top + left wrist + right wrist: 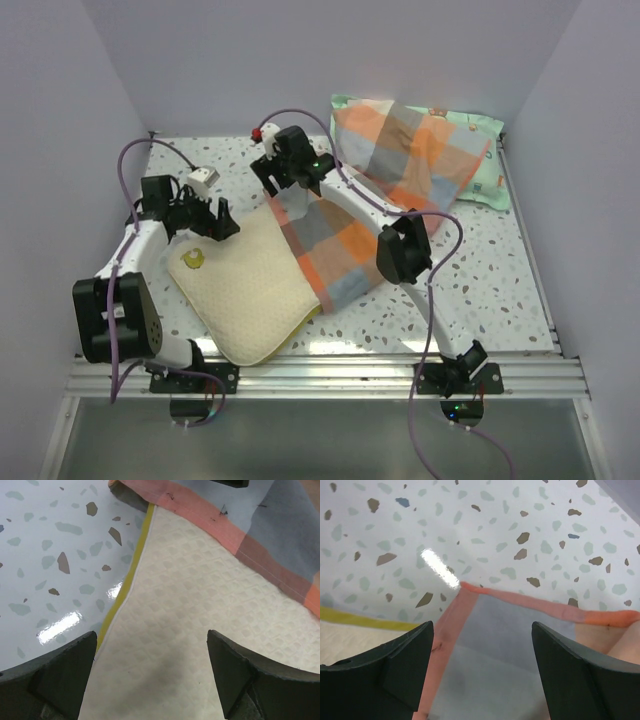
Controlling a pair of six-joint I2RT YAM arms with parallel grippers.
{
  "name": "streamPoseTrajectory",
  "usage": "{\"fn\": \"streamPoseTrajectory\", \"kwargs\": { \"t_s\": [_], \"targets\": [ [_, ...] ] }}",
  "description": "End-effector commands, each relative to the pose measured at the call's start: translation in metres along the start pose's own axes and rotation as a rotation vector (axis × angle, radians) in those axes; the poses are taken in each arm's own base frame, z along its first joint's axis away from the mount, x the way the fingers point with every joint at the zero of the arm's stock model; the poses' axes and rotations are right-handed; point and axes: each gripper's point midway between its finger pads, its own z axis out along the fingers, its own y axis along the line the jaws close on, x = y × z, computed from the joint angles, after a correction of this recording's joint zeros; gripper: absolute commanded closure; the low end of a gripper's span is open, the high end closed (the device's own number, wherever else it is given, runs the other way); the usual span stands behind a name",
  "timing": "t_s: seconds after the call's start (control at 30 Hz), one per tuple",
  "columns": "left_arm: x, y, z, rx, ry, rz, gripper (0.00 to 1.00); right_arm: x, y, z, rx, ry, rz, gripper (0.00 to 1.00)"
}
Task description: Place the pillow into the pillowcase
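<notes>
Our 2 claws both stand wide, holding nothing: left gripper point(151, 642) above the pillow point(245, 285), right gripper point(482, 635) over the pillowcase point(345, 245) corner. Its hem overlaps the pillow's edge, so we judge they're placed for regripping

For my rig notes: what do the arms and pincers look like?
The left arm and right arm have white links, black joint housings and purple cables. The left pincer and right pincer have dark wedge-shaped fingers. A red knob and green light mark the right wrist.
</notes>
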Motion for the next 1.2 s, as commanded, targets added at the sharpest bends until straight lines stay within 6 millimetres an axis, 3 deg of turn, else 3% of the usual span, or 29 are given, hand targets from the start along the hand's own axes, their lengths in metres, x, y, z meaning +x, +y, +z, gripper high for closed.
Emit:
{"fn": "streamPoseTrajectory", "kwargs": {
  "t_s": [0.0, 0.17, 0.33, 0.43, 0.47, 0.6, 0.63, 0.73, 0.77, 0.8, 0.87, 0.9, 0.93, 1.0, 1.03, 1.13, 1.17],
  "targets": [
    [0.001, 0.019, 0.01, -0.044, -0.016, 0.004, 0.05, -0.029, -0.016, 0.015, 0.06, -0.131, 0.018, 0.18],
    [0.017, 0.04, 0.028, -0.068, 0.064, -0.048, 0.05, 0.026, -0.008, 0.046, 0.044, -0.025, -0.003, 0.16],
    [0.035, 0.041, 0.041, -0.037, 0.1, -0.087, 0.04, 0.051, 0.005, 0.057, -0.006, 0.026, -0.001, 0.12],
    [0.044, 0.045, 0.045, -0.042, 0.13, -0.104, 0.04, 0.062, 0.009, 0.064, -0.018, 0.051, -0.028, 0.2],
    [0.044, 0.048, 0.045, -0.049, 0.136, -0.106, 0.04, 0.074, 0.01, 0.071, -0.02, 0.073, -0.032, 0.21],
    [0.053, 0.057, 0.048, -0.079, 0.178, -0.115, 0.05, 0.102, 0.015, 0.075, -0.052, 0.162, -0.056, 0.46],
    [0.055, 0.058, 0.048, -0.085, 0.191, -0.122, 0.06, 0.1, 0.02, 0.074, -0.078, 0.161, -0.06, 0.51],
    [0.06, 0.054, 0.052, -0.051, 0.202, -0.139, 0.12, 0.1, 0.025, 0.066, -0.116, 0.169, -0.065, 0.89],
    [0.06, 0.052, 0.053, -0.034, 0.202, -0.137, 0.16, 0.097, 0.026, 0.062, -0.12, 0.167, -0.066, 1.0],
    [0.064, 0.05, 0.056, -0.02, 0.209, -0.149, 0.24, 0.08, 0.028, 0.051, -0.129, 0.141, -0.053, 1.0],
    [0.064, 0.04, 0.06, 0.043, 0.206, -0.165, 0.4, 0.069, 0.031, 0.039, -0.151, 0.124, -0.045, 1.0],
    [0.067, 0.035, 0.064, 0.081, 0.212, -0.171, 0.57, 0.058, 0.032, 0.032, -0.158, 0.101, -0.031, 1.0],
    [0.063, 0.022, 0.066, 0.155, 0.192, -0.182, 0.63, 0.035, 0.032, 0.015, -0.166, 0.059, -0.024, 1.0],
    [0.054, 0.002, 0.073, 0.233, 0.175, -0.143, 0.74, 0.011, 0.037, -0.004, -0.207, 0.013, 0.002, 1.0],
    [0.046, -0.018, 0.077, 0.313, 0.142, -0.114, 0.78, -0.012, 0.037, -0.021, -0.214, -0.032, 0.01, 1.0],
    [0.014, -0.051, 0.075, 0.426, 0.028, -0.004, 0.9, -0.046, 0.046, -0.056, -0.266, -0.096, 0.052, 1.0],
    [0.012, -0.067, 0.074, 0.465, 0.014, 0.001, 0.94, -0.054, 0.047, -0.065, -0.276, -0.111, 0.067, 1.0]
  ]
}}
